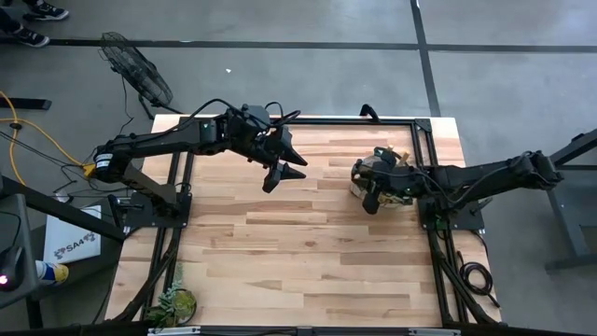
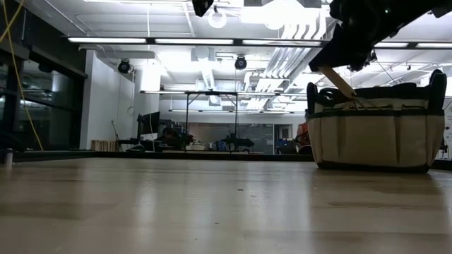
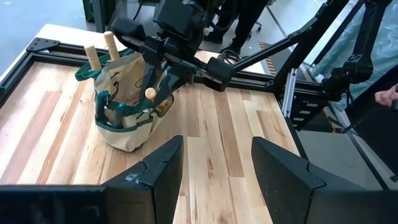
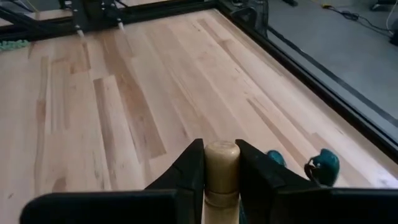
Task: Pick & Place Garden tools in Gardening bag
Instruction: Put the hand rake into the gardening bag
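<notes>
Right fingers clamped on wooden tool handle over gardening bag, left fingers apart; handle may snag bag rim, probably tipping it.

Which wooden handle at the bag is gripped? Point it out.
The wooden handle clamped between the right gripper's fingers, over the gardening bag. The other two handles stand free at the bag's far end, untouched.

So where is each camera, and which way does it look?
High: above, looking down; both arms, bag.
Low: table height, looking across; bag, right arm above it.
Left wrist: on the left arm, facing the bag; open left fingers.
Right wrist: looks along the table; right fingers grip a wooden handle.
High, low and left wrist share the bag.
</notes>
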You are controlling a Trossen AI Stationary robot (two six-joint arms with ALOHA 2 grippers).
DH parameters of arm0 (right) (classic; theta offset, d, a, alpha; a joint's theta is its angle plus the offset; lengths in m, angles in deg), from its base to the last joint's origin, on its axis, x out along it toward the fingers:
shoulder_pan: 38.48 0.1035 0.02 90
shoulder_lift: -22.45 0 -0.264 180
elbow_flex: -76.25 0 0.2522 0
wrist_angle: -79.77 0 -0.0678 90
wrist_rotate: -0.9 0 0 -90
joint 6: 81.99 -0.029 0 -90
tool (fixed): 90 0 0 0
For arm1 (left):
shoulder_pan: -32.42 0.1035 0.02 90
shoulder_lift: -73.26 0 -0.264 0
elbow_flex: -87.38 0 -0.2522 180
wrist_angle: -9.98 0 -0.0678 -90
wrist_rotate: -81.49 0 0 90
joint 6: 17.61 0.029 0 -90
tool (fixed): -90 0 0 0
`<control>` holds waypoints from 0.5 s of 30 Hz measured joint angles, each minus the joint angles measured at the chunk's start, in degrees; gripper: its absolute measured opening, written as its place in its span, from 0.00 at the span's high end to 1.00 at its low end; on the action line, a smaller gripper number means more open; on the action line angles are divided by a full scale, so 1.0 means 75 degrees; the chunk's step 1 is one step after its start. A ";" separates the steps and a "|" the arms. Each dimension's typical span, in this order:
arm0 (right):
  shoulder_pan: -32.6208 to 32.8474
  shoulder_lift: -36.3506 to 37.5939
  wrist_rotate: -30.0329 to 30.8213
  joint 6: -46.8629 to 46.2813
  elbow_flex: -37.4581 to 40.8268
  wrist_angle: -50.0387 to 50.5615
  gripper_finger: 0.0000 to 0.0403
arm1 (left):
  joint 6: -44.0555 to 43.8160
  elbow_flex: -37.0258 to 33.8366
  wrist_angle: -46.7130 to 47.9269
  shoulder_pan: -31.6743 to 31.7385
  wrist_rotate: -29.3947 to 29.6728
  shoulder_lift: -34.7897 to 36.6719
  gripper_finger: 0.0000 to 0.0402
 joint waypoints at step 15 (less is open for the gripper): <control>-0.0248 -0.0044 -0.0432 0.0023 0.0650 -0.0677 0.85 | 0.0143 0.0000 -0.0032 0.0000 0.0006 -0.0003 0.54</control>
